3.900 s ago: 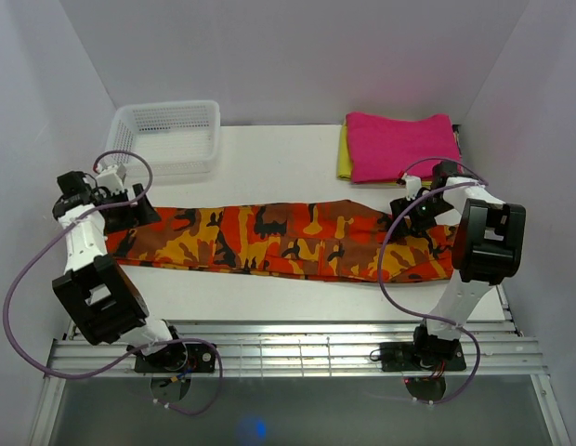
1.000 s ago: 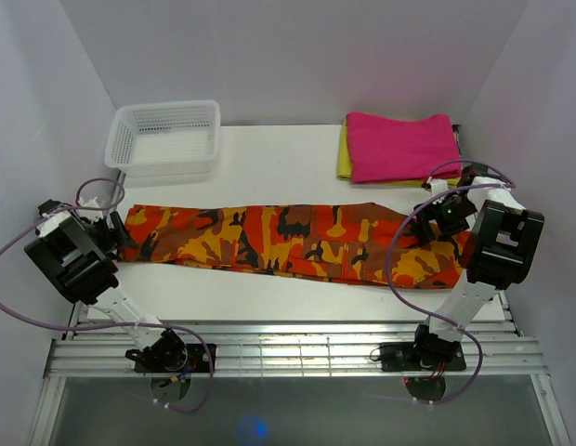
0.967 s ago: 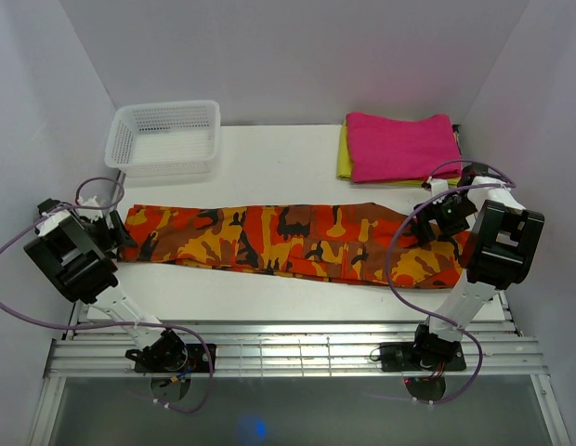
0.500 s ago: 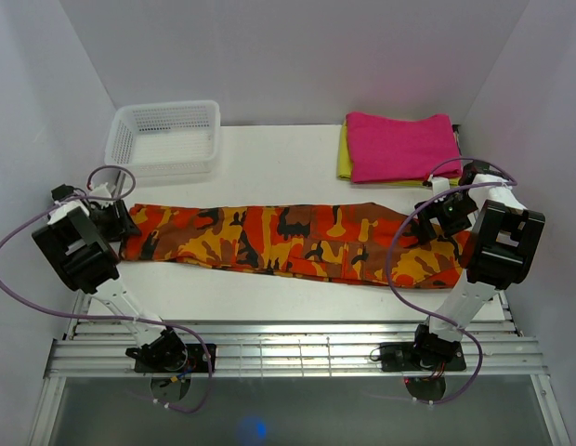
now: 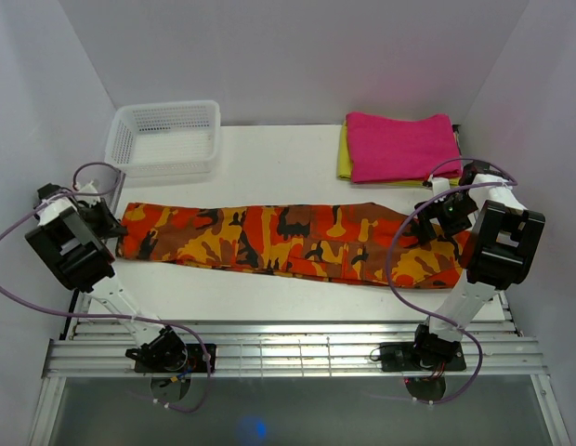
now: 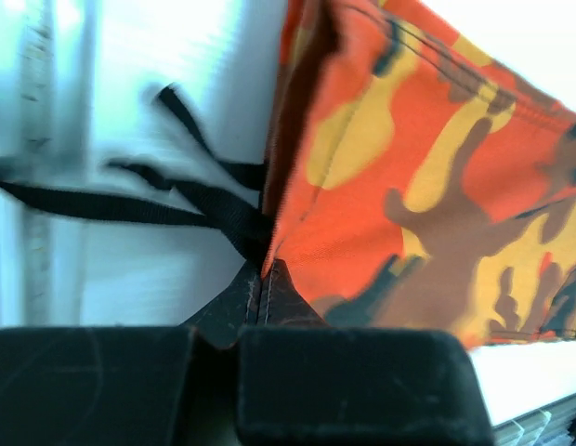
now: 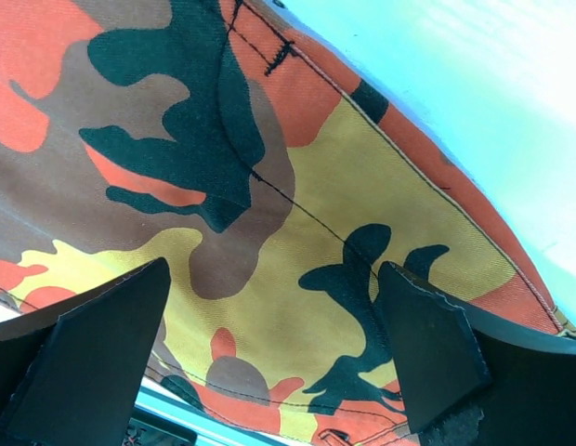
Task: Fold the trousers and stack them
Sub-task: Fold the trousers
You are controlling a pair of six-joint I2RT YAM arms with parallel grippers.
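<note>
The camouflage trousers [image 5: 288, 240] lie stretched flat, left to right, across the white table [image 5: 269, 167]. At their left end my left gripper [image 5: 108, 223] is low on the table. In the left wrist view its jaws are shut on the edge of the trousers [image 6: 399, 177], with the left gripper [image 6: 264, 277] pinching the cloth's corner beside loose black straps [image 6: 190, 209]. My right gripper [image 5: 433, 223] hovers over the right end. In the right wrist view the right gripper [image 7: 269, 344] stands wide open just above the trousers [image 7: 297, 223], with nothing between its fingers [image 7: 93, 344].
A white mesh basket [image 5: 164, 137] stands at the back left. A folded magenta-pink cloth [image 5: 402, 144] lies on a yellow one [image 5: 344, 160] at the back right. Metal rails [image 5: 288, 351] run along the near edge, and walls close in on both sides.
My left gripper has gone from open to shut on the left end of the trousers, shifting slightly left. The right gripper has stayed open over the right end.
</note>
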